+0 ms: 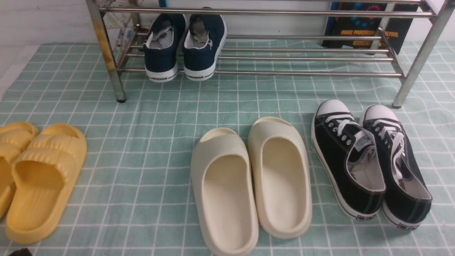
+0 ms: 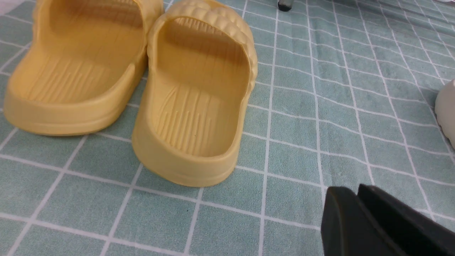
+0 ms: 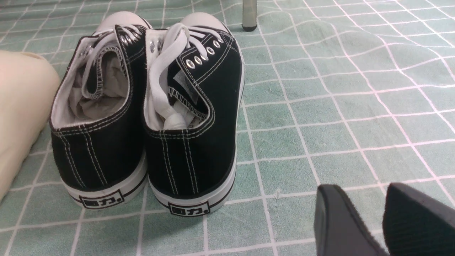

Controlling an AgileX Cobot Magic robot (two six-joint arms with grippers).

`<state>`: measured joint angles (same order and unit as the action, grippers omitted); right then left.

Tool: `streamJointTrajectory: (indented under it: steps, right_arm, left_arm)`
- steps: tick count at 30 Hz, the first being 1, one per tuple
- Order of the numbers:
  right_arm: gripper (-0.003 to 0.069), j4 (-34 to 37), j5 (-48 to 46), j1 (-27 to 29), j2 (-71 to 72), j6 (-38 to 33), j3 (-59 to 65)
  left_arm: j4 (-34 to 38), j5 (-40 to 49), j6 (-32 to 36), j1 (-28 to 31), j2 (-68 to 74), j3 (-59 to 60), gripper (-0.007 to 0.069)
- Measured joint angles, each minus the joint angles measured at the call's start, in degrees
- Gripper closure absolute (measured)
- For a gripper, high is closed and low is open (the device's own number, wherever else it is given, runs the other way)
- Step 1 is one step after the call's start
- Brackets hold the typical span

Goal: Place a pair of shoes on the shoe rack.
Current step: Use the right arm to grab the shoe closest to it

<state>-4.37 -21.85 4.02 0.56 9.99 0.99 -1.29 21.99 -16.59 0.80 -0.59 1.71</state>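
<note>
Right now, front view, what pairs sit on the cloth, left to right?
yellow slides → cream slides → black sneakers

black white-toed sneakers point(image 1: 369, 160) side by side before chrome shoe rack point(image 1: 263, 42)

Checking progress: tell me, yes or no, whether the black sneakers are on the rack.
No: the black sneakers sit on the green cloth before the shoe rack, which holds navy sneakers.

Even light; green white-gridded cloth point(image 1: 142, 177) as floor, white wall point(image 1: 42, 21) behind
</note>
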Motion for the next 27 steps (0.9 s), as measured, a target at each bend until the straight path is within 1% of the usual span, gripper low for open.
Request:
streamJointTrajectory:
  steps: [20,27]
  right_arm:
    - [0.0419,0.00,0.00,0.00,0.00,0.00,0.00]
    - [0.0419,4.37,0.57,0.00,0.00,0.09,0.00]
  left_arm:
    - [0.00,0.00,0.00,0.00,0.00,0.00,0.0550]
    - [0.00,0.00,0.00,0.00,0.00,0.00,0.0543]
